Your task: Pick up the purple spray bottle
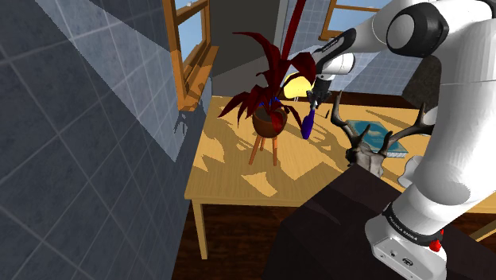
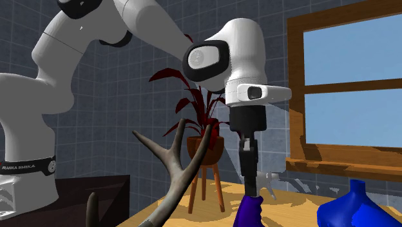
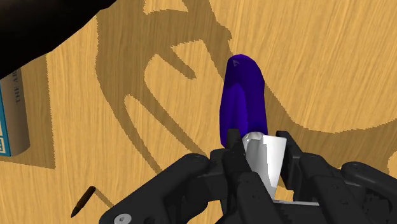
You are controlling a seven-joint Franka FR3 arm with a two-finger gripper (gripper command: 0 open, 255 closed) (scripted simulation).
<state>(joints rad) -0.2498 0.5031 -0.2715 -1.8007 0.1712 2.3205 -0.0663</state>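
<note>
The gripper (image 3: 257, 145) is clamped on the white head of the purple spray bottle (image 3: 242, 95) - one black finger on each side of it. The bottle's body hangs straight below the hand, over the wooden table (image 1: 230, 179); I cannot tell whether its base is clear of the wood. In the second exterior view the wrist points straight down, while the white arm arches up from the stand (image 1: 342, 231) and over. Just beside the bottle stands a red-leaved potted plant (image 1: 269, 119) on a small stool - with antlers (image 1: 370, 147) nearer the stand.
</note>
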